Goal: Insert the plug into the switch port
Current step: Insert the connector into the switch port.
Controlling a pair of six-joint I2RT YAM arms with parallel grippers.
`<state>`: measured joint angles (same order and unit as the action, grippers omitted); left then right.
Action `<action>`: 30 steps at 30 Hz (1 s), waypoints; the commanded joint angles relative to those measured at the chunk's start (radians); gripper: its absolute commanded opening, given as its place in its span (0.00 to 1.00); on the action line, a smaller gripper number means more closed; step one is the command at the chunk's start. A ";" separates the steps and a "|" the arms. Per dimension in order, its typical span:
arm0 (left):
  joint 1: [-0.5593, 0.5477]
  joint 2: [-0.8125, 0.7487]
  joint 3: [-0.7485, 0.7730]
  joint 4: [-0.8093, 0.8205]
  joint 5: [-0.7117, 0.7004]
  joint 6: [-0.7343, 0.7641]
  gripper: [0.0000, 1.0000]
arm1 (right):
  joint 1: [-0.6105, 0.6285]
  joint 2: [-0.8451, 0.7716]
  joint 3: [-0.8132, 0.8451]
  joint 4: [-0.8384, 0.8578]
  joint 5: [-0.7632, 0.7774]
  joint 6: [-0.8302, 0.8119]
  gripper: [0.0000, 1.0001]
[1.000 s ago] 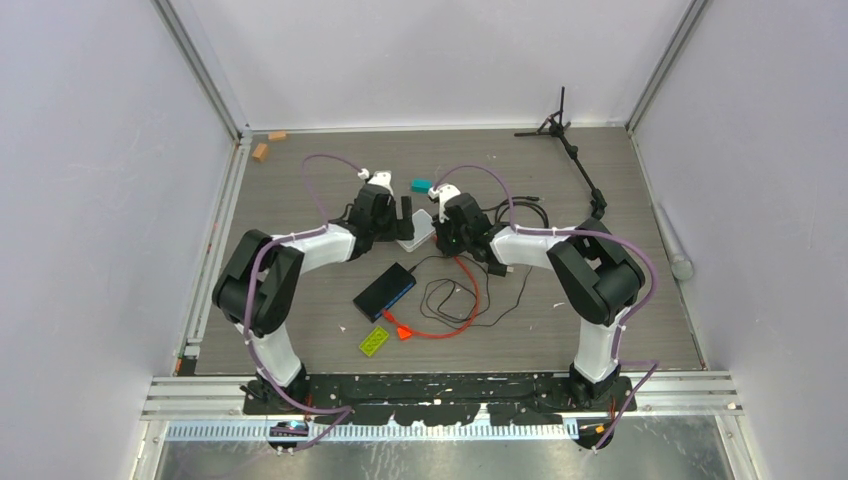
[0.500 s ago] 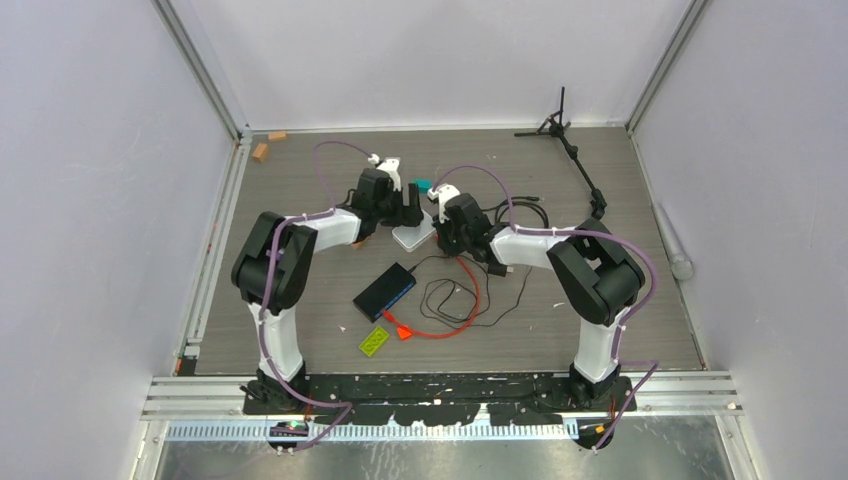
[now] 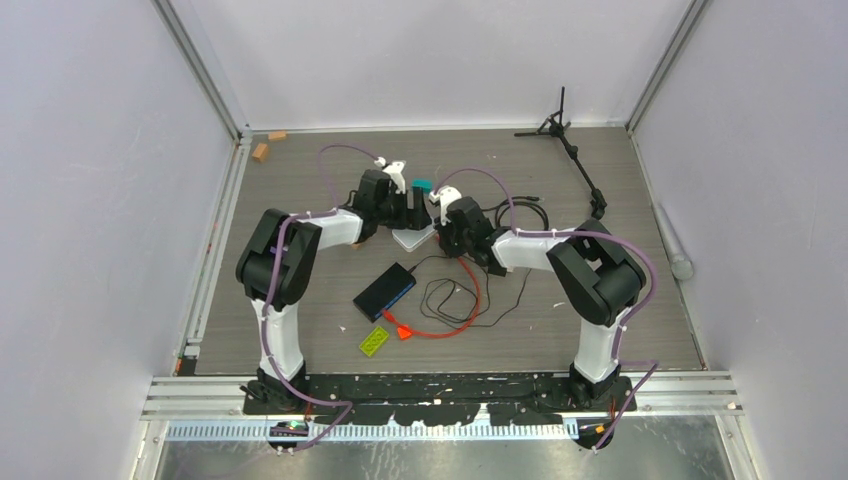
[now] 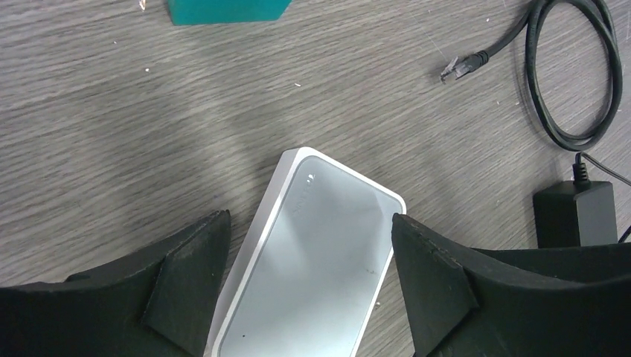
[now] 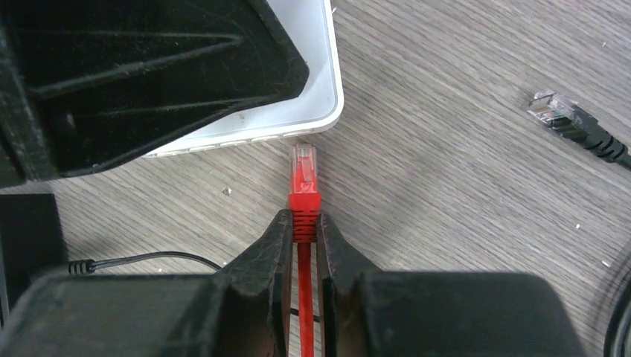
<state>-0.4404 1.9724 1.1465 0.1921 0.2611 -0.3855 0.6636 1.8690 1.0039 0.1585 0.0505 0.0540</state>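
Note:
The white switch [image 4: 320, 253] lies flat on the table, also seen from above [image 3: 413, 238]. My left gripper [image 4: 309, 218] is open and straddles it, one black finger on each long side, without clamping it. My right gripper [image 5: 304, 219] is shut on the ribbed red boot of the plug [image 5: 304, 175]. The plug's clear tip points at the switch's [image 5: 312, 89] side face and stands a small gap short of it. The ports on that face are hard to make out. The left gripper's finger [image 5: 149, 74] covers much of the switch in the right wrist view. The red cable [image 3: 470, 290] trails toward the near side.
A teal block [image 4: 223, 9] sits just beyond the switch. A black cable with its own connector [image 4: 461, 67] and a black power brick [image 4: 577, 216] lie to the right. A black flat box [image 3: 384, 290], a green piece [image 3: 374, 341] and a small tripod [image 3: 565, 140] are also on the table.
My left gripper has swung right and forward, from beside the switch to over it, and its jaws have narrowed slightly. The right gripper and the plug have stayed put.

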 commanded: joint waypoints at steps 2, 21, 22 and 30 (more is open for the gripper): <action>-0.001 -0.032 -0.065 0.013 0.037 -0.019 0.81 | 0.003 -0.075 -0.031 0.077 -0.009 -0.024 0.00; -0.026 -0.002 -0.078 -0.005 0.067 -0.011 0.69 | 0.010 -0.091 -0.049 0.100 0.030 -0.035 0.00; -0.026 0.004 -0.073 -0.006 0.071 -0.010 0.69 | 0.011 -0.091 -0.051 0.101 0.035 -0.037 0.00; -0.027 -0.003 -0.051 -0.020 0.054 -0.007 0.69 | 0.012 -0.086 -0.046 0.088 0.040 -0.046 0.00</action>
<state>-0.4561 1.9575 1.0954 0.2424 0.3065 -0.3885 0.6701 1.8385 0.9607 0.2092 0.0746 0.0273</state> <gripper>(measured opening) 0.690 0.181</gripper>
